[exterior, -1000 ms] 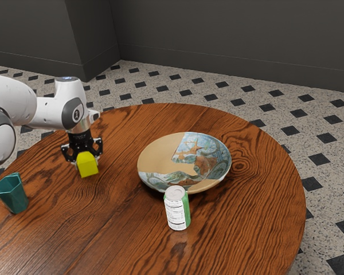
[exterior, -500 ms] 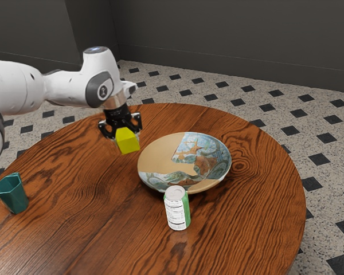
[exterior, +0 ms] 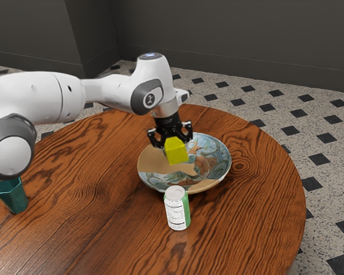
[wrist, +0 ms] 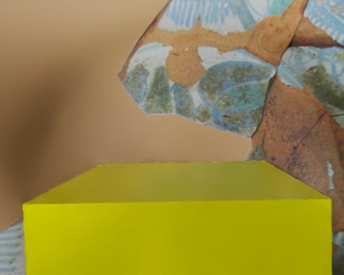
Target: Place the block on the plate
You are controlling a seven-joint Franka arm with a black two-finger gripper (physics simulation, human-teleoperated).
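"Condition of the tool (exterior: 175,146)?"
"Pinching the yellow block (exterior: 176,153) from two sides."
"Position of the block?"
"Held over the decorated plate (exterior: 155,166), not set down."
"Other items?"
"Upright green-and-white can (exterior: 176,212) near the plate. Teal cup (exterior: 14,199) well apart, toward the exterior view's left, its rim partly covered by the arm (exterior: 40,97). All three on the wooden table (exterior: 103,229)."

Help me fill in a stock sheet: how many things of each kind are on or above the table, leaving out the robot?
Yellow block, held by the gripper above the plate: 1
Plate: 1
Drink can, standing on the table: 1
Teal cup: 1
Total: 4
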